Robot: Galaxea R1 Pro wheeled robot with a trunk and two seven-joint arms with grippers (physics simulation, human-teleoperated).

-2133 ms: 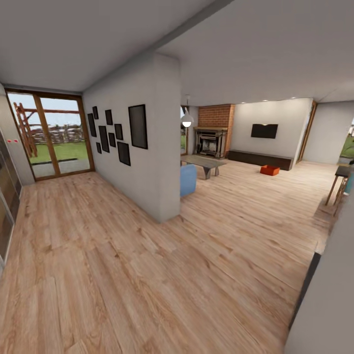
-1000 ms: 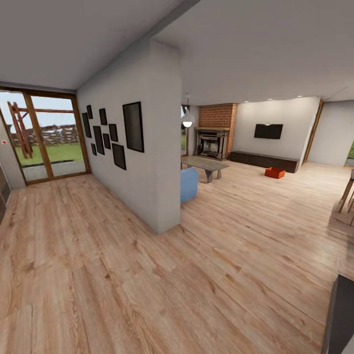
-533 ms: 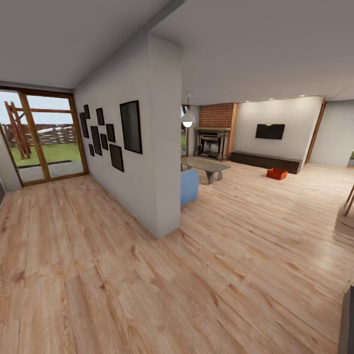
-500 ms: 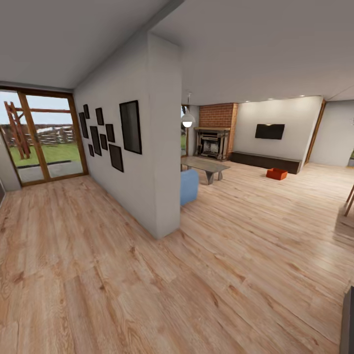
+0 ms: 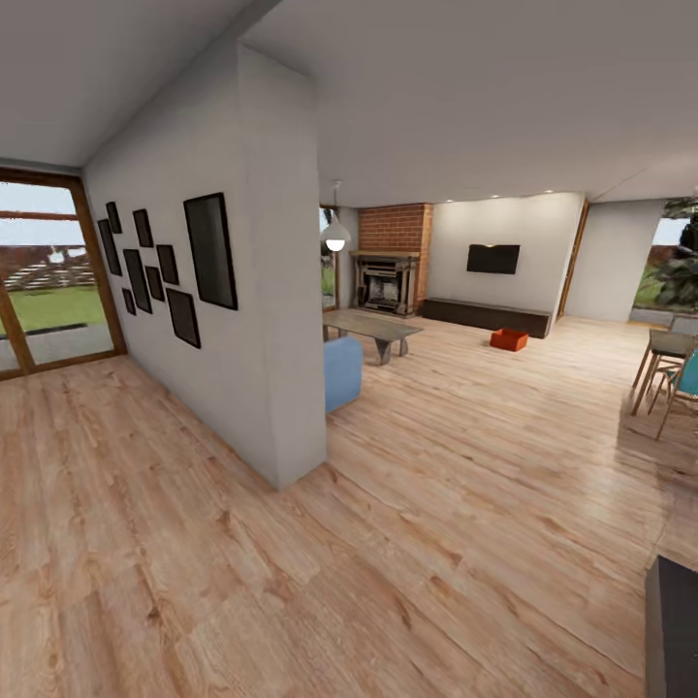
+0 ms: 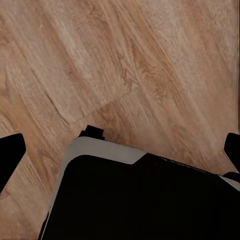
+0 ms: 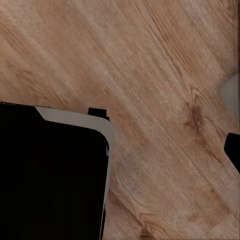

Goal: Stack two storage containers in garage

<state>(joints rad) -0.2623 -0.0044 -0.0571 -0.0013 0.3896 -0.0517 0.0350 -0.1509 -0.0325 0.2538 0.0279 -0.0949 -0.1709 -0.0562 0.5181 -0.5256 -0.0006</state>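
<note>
One orange-red storage container (image 5: 508, 339) sits on the pale plank floor of the living room, far ahead and right of centre, just in front of the long low dark cabinet (image 5: 483, 316). It is small at this distance and I cannot make out its inside. In the left wrist view, my left gripper (image 6: 120, 150) is open, with one black fingertip (image 6: 10, 155) at each side edge, above the plank floor and the robot's dark base (image 6: 140, 200). In the right wrist view, one black fingertip (image 7: 233, 150) of the right gripper sits at the edge, set wide, with nothing held.
A white partition wall (image 5: 267, 320) with black frames juts out ahead on the left. Past it are a blue seat (image 5: 341, 373), a coffee table (image 5: 374, 330), a brick fireplace (image 5: 388, 276) and a wall TV (image 5: 492, 259). A dining table and chairs (image 5: 669, 373) stand at the right.
The whole picture has shifted left, so the camera has turned right and moved forward. The dining table and chairs have come into view at the right. The container has not moved.
</note>
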